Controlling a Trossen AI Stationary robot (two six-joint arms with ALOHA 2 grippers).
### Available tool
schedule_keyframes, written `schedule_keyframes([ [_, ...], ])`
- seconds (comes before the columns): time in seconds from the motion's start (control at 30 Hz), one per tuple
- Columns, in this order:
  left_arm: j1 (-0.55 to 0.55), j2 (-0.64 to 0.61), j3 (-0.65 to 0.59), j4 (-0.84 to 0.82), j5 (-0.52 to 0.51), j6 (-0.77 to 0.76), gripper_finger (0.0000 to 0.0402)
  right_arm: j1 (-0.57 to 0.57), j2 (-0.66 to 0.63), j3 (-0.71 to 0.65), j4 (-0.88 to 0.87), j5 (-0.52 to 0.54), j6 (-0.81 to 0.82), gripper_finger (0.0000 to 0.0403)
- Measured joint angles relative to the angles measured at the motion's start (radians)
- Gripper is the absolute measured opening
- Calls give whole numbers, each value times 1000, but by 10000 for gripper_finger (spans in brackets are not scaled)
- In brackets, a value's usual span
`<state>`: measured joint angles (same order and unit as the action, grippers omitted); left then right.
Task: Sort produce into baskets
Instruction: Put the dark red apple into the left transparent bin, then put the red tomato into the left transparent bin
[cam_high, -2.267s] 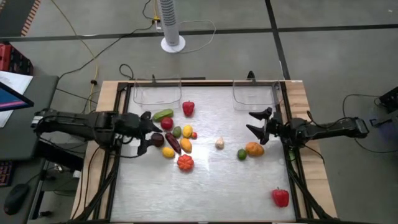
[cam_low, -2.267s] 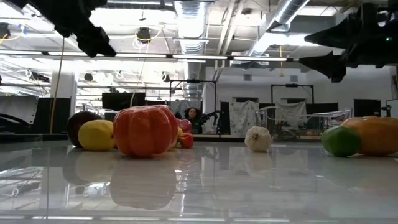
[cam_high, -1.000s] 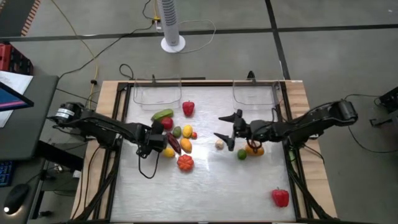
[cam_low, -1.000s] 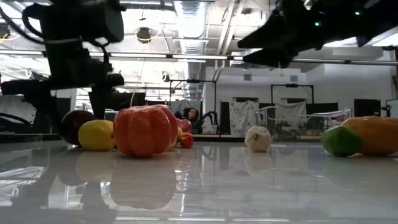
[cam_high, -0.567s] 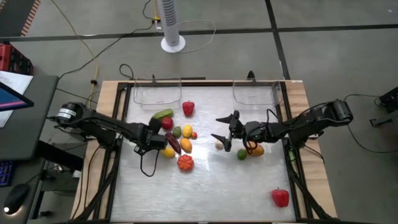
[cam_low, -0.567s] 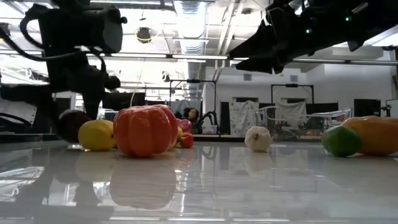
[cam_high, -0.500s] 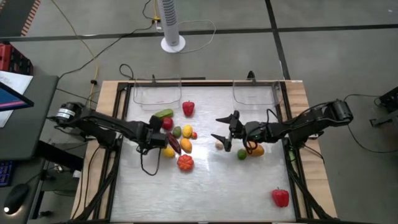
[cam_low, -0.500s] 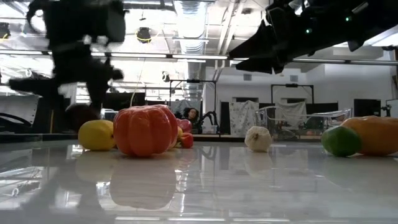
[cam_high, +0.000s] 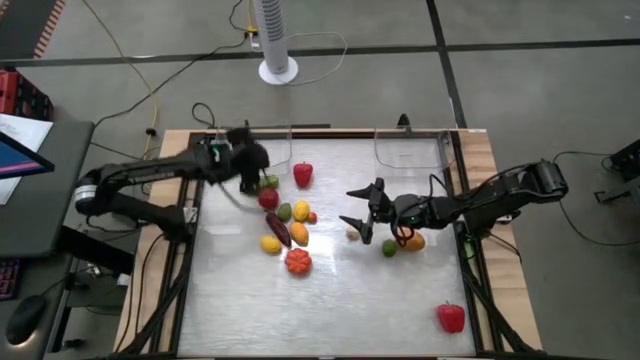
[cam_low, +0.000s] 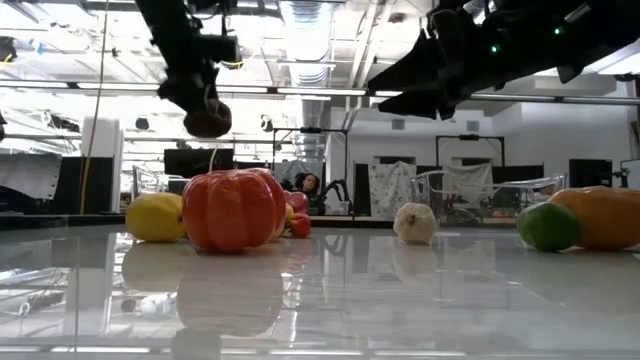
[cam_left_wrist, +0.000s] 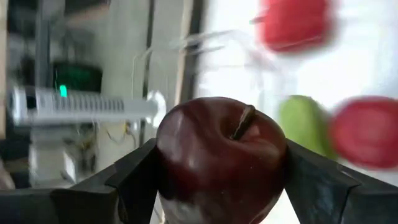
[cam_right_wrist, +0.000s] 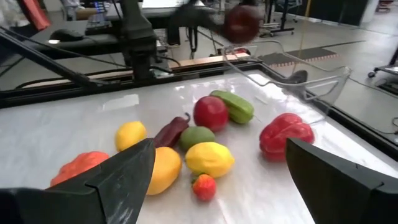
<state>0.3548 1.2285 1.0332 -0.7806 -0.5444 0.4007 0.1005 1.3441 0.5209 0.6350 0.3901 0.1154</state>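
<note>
My left gripper (cam_high: 245, 162) is up in the air by the left basket (cam_high: 252, 148) at the far left, shut on a dark red apple (cam_left_wrist: 221, 155); the apple also shows high in the low view (cam_low: 208, 118). The other produce lies on the table: cucumber (cam_high: 266, 183), red pepper (cam_high: 303, 174), eggplant (cam_high: 278, 230), lemons and an orange tomato (cam_high: 297, 261). My right gripper (cam_high: 358, 211) stands open in mid-table, high above the white garlic (cam_high: 352, 232). The right basket (cam_high: 410, 150) stands at the far edge. My left gripper pinches the apple between its two fingers, one on each of two opposite sides (cam_left_wrist: 166, 163). The stem end faces back toward the wrist. The fingers slant downward, and the apple hangs lifted clear of the table.
A lime (cam_high: 389, 247) and an orange fruit (cam_high: 410, 240) lie under my right arm. A second red pepper (cam_high: 451, 317) sits near the front right corner. The near half of the table holds little else. A white fan base (cam_high: 278, 70) stands on the floor beyond the table.
My left gripper has shut on the dark apple at the left side of the produce pile, lifted it clear and swung up toward the far edge and the left basket, rolling as it went. The rest of the pile has stayed in place.
</note>
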Motion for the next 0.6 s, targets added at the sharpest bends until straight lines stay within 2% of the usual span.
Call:
schedule_keyframes([
  [0.13, 171, 0, 0, 63, 108, 19, 318, 11, 0, 0, 3, 0, 0, 383],
  [0.27, 232, 0, 0, 73, 144, 32, 365, 11, 0, 0, 3, 0, -1, 383],
  [0.47, 165, 0, 0, 9, 183, 8, 383, 1, 0, 0, 2, -1, -3, 383],
  [0.6, 61, 0, -3, -48, 365, -107, 374, 1, 0, 0, 2, -1, 0, 383],
])
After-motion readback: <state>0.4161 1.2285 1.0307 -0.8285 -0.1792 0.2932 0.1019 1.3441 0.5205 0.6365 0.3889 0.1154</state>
